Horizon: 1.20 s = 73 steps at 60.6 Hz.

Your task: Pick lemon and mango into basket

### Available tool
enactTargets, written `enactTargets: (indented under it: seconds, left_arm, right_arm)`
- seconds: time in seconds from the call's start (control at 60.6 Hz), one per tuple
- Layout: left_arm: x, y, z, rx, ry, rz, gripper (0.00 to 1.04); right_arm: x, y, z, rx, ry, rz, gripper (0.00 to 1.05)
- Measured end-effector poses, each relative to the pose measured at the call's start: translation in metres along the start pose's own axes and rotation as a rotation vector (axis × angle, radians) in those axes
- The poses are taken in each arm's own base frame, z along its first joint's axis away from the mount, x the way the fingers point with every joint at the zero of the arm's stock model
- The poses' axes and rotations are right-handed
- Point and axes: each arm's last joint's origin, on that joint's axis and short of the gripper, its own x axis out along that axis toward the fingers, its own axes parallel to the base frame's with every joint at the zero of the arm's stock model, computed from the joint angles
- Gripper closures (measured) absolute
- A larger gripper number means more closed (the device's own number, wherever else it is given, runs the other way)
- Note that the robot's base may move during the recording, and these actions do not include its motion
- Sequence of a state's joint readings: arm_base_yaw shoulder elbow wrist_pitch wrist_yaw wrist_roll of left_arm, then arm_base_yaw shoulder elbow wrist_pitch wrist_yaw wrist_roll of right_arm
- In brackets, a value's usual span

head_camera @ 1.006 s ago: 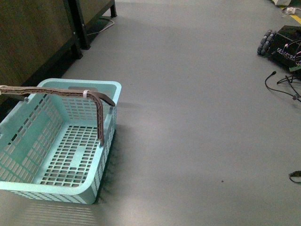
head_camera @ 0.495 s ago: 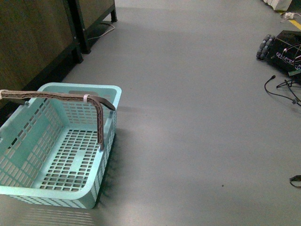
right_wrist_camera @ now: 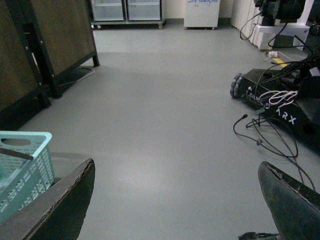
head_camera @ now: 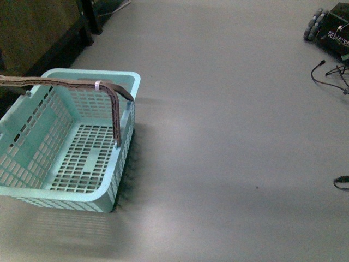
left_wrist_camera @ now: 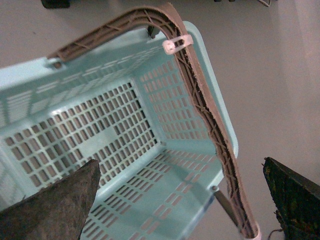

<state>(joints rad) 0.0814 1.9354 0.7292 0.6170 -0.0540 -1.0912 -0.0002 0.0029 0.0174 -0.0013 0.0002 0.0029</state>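
Though empty, basket [head_camera: 60, 197] on floor [head_camera: 229, 136]

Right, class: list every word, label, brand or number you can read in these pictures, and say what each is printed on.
"ARX": white letters on the black wheeled base, right wrist view.
More white lettering on that base, front view: too small and blurred to read.
Blue lettering on the white cabinet: too blurred to read.
The basket: no text visible.
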Motion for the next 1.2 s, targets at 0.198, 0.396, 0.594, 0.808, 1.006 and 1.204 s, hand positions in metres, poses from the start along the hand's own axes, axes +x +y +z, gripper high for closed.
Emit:
enactTargets:
  seconds: [0.198,0.396,0.594,0.808,1.006,1.204]
  left_arm:
    - [0.053,-0.029,0.004,-0.109,-0.004,0.006,0.07]
    - [0.094,-0.054,-0.008,-0.15,0.034,-0.001,0.07]
    - [0.122,-0.053,-0.032,-0.166,0.085,0.035,0.07]
    - [0.131,-0.06,-0.039,-0.181,0.097,0.031,0.36]
    - [0.131,-0.06,-0.043,-0.19,0.116,0.041,0.75]
    - [0.125,-0.06,-0.042,-0.226,0.134,0.042,1.0]
  right_arm:
    - [0.0,0.0,0.0,0.0,0.0,0.0,0.09]
    - [0.0,0.0,0.0,0.0,0.0,0.0,0.09]
    - [0.0,0.0,0.0,0.0,0.0,0.0,0.09]
    - [0.0,0.0,0.0,0.0,0.0,0.0,0.09]
    - [0.0,0.0,0.0,0.0,0.0,0.0,0.09]
    - [0.0,0.0,0.0,0.0,0.0,0.0,0.09]
